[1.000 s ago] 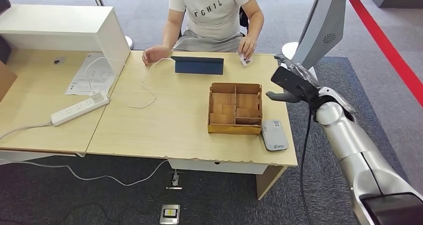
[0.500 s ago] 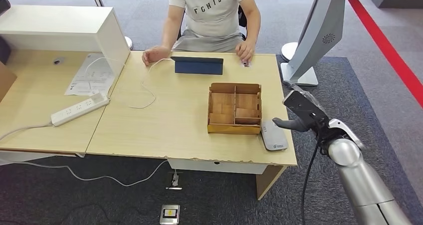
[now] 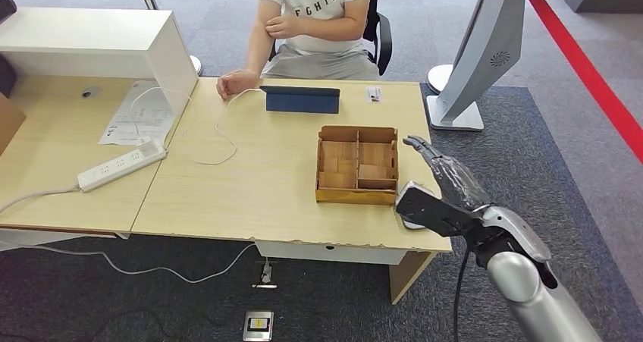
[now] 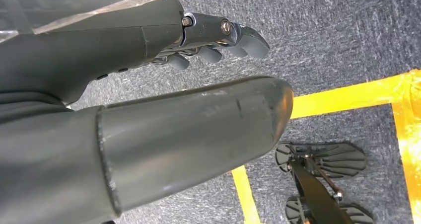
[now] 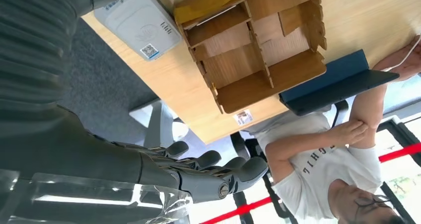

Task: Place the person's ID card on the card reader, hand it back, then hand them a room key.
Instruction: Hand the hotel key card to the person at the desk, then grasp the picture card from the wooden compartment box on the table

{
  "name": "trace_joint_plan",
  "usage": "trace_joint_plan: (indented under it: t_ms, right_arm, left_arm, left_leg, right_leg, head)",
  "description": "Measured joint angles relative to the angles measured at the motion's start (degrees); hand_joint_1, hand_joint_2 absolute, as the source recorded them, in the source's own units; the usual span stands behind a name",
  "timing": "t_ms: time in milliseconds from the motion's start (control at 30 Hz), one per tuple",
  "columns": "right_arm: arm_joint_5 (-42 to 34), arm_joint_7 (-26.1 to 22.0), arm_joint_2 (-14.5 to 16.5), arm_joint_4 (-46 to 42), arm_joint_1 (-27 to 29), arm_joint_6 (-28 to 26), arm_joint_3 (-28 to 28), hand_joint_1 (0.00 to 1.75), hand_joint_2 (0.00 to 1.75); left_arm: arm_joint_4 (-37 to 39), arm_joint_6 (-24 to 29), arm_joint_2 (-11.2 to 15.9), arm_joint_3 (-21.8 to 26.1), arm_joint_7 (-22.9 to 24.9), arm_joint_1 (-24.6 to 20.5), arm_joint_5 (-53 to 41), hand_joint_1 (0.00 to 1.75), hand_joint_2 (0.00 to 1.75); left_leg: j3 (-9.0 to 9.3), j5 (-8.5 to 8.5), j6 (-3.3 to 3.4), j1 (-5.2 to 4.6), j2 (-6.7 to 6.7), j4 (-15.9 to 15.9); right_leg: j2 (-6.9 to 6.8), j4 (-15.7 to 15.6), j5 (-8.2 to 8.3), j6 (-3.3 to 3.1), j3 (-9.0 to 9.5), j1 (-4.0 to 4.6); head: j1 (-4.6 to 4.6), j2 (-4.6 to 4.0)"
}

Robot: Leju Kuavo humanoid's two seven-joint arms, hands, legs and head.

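Note:
The small ID card (image 3: 372,93) lies on the desk's far edge in front of the seated person (image 3: 318,16); in the right wrist view the card (image 5: 243,117) lies beyond the box. My right hand (image 3: 440,194) hovers open, holding nothing, at the desk's near right corner, and in the head view it covers most of the card reader. The grey-white card reader (image 5: 139,28) lies beside the wooden compartment box (image 3: 357,164). My left hand (image 4: 149,100) hangs over the carpet floor with fingers extended and nothing in it.
A dark blue tablet case (image 3: 301,98) stands between the person and the box. The person's hand (image 3: 236,83) rests on the desk by a white cable. A power strip (image 3: 121,164) and papers lie on the left desk. A white stand (image 3: 474,54) rises right of the desk.
My right hand has drawn back from the desk's far right side, moving level over the card reader. The person let go of the card on the desk and pulled that arm in.

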Motion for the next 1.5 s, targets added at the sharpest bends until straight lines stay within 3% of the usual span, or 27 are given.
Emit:
trace_joint_plan:
  t_ms: [333,567,933,1100,1500]
  right_arm:
    - [15.7,9.4,-0.1,-2.6,1.2,3.2,2.3,0.00,1.75]
    - [20.9,9.8,0.4,-1.6,1.1,5.0,2.2,0.00,1.75]
    - [23.2,9.1,1.2,-1.5,1.1,5.5,1.9,0.00,1.75]
    - [36.0,6.0,7.0,-0.4,0.9,4.8,1.4,0.00,1.75]
    - [41.2,2.4,13.1,8.6,-2.3,-1.1,1.4,0.00,1.75]
  left_arm:
    - [0.0,-1.6,0.8,0.0,0.1,-0.1,-1.3,0.00,0.00]
    - [0.0,-2.0,0.9,0.0,0.5,-0.2,-1.3,0.00,0.00]
    - [0.0,-2.0,0.9,0.0,0.5,-0.3,-1.3,0.00,0.00]
    - [0.0,-2.2,0.8,0.0,-0.1,-0.4,-1.8,0.00,0.00]
    - [0.0,-1.9,0.6,-0.1,-0.2,-0.5,-2.2,0.00,0.00]
  left_leg:
    - [-0.01,0.00,0.00,0.00,0.00,0.0]
    - [-0.03,0.00,0.00,0.00,-0.01,0.0]
    - [-0.02,0.00,0.00,0.00,-0.01,0.0]
    - [-0.03,0.01,0.00,0.01,0.00,0.0]
    - [-0.06,0.01,-0.01,0.01,-0.01,0.0]
  right_leg:
    - [0.00,0.0,0.00,0.00,0.00,0.00]
    - [0.00,0.0,0.00,-0.01,0.00,0.00]
    - [0.00,0.0,-0.01,-0.01,0.00,0.00]
    - [0.00,0.0,-0.01,-0.01,0.00,0.01]
    - [0.00,0.0,-0.01,-0.01,-0.01,0.01]
  head:
    - [0.00,0.00]
    - [0.00,0.00]
    - [0.00,0.00]
    - [0.00,0.00]
    - [0.00,0.00]
